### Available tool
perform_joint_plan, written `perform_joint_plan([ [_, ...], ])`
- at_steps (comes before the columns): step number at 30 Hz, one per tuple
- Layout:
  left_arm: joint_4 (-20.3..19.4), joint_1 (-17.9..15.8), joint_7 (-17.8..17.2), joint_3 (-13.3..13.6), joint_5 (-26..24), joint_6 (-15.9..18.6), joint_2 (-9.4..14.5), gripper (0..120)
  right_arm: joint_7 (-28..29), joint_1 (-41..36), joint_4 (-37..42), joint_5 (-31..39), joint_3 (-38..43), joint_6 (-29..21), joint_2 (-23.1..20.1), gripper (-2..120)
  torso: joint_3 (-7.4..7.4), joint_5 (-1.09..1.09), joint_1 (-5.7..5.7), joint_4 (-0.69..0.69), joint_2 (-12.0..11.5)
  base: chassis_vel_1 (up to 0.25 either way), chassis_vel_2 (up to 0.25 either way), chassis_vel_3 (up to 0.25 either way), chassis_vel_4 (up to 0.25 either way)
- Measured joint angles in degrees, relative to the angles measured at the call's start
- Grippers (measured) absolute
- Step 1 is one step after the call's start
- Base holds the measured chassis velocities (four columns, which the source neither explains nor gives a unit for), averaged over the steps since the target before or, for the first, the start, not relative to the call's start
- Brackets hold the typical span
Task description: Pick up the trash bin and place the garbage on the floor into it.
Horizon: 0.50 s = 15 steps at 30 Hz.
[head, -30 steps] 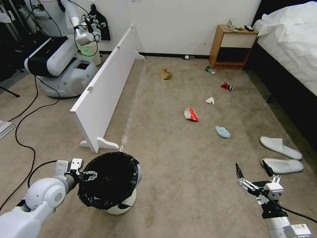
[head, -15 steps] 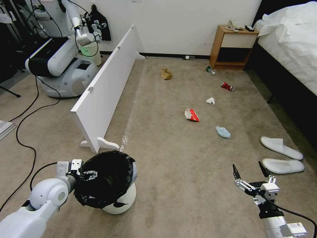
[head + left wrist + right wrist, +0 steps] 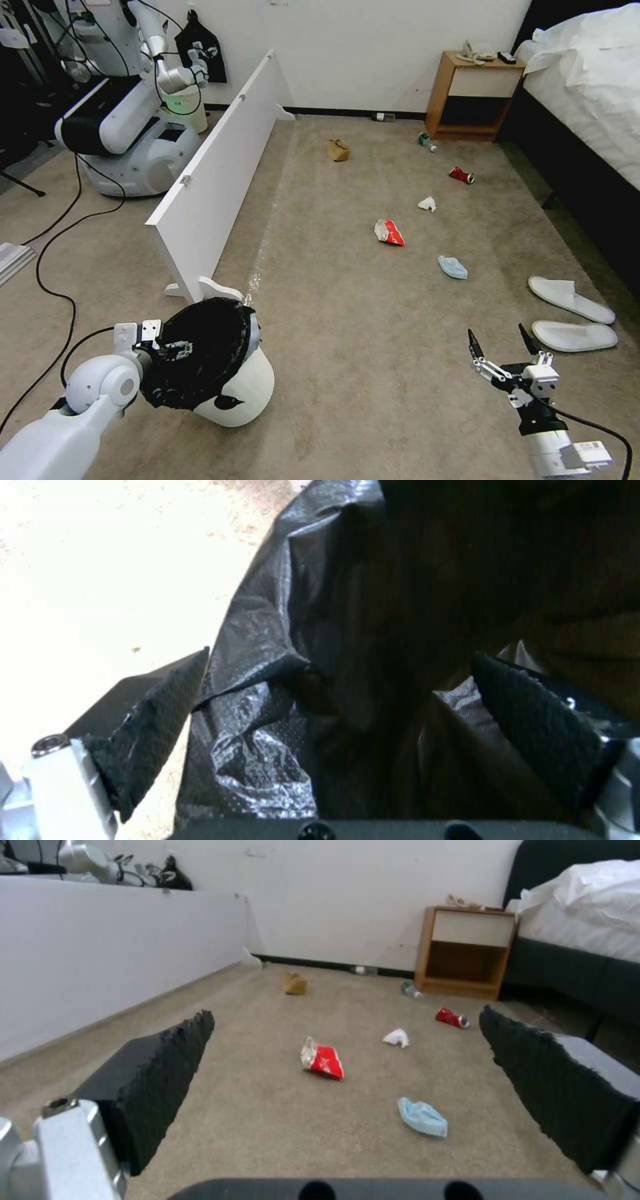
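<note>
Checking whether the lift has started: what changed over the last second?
The trash bin has tipped over toward the left gripper, which is open around its bag-lined rim, the white base swinging out. The right gripper stays open above the floor; the litter has not moved.

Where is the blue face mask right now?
In the head view, the crumpled blue face mask lies on the beige carpet right of centre, between the red packet and the white slippers.
</note>
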Motion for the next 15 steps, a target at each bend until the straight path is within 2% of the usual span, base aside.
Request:
perform_joint_plan([
  [7,0.7,0.1,0.1,0.1,-0.1,0.1,-0.7,100,0.2,0.0,-0.1,0.3,-0.2,0.0,-0.4,100,0.02,-0.06,0.00,-0.03,0.0,0.000,0.000,0.000,0.000],
  [8,0.7,0.3,0.5,0.5,-0.5,0.6,-1.1,100,0.2,-0.1,-0.1,0.4,-0.2,-0.1,-0.5,100,0.05,-0.26,0.00,-0.07,0.0,0.000,0.000,0.000,0.000],
  [9,0.5,0.5,0.6,0.4,-0.6,0.7,-1.2,100,0.3,-0.1,0.0,0.4,-0.2,-0.1,-0.6,100,0.06,-0.30,0.01,-0.07,0.0,0.000,0.000,0.000,0.000],
  [10,0.5,0.5,0.6,0.4,-0.6,0.7,-1.2,100,0.3,-0.1,0.0,0.4,-0.2,-0.1,-0.6,100,0.06,-0.30,0.01,-0.07,0.0,0.000,0.000,0.000,0.000],
  [12,-0.9,1.0,0.5,-0.2,-0.6,0.6,-1.2,100,0.3,-0.3,0.1,0.4,-0.1,-0.1,-0.6,100,0.03,0.00,0.00,-0.07,0.0,0.000,0.000,0.000,0.000],
  [15,-1.7,1.1,0.4,-0.2,-0.6,0.6,-1.2,100,0.2,-0.4,0.1,0.3,-0.1,0.0,-0.4,100,0.03,-0.11,0.01,-0.02,0.0,0.000,0.000,0.000,0.000],
])
